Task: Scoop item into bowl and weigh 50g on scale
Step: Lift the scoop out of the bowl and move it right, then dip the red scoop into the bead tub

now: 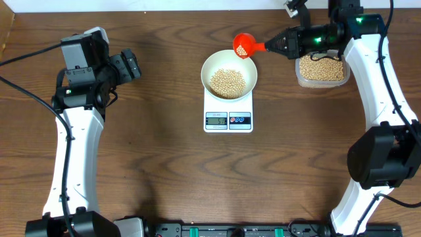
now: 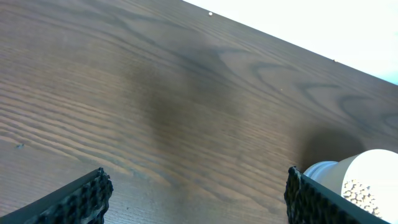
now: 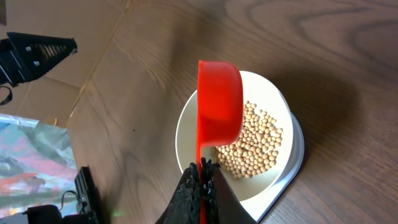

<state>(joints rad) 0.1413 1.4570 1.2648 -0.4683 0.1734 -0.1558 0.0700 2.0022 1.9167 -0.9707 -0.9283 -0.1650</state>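
Observation:
A white bowl holding pale-tan beans stands on the white scale at mid-table. My right gripper is shut on the handle of a red scoop, which hangs over the bowl's far right rim with a few beans in it. In the right wrist view the scoop is turned on its side above the bowl and the beans, gripper clamped on its handle. My left gripper stands open over bare table at the left; its view catches the bowl at the right edge.
A clear plastic tub full of beans sits at the back right, under my right arm. The scale's display and two buttons face the table's front edge. The left arm's base stands at the front left, the right arm's at the front right.

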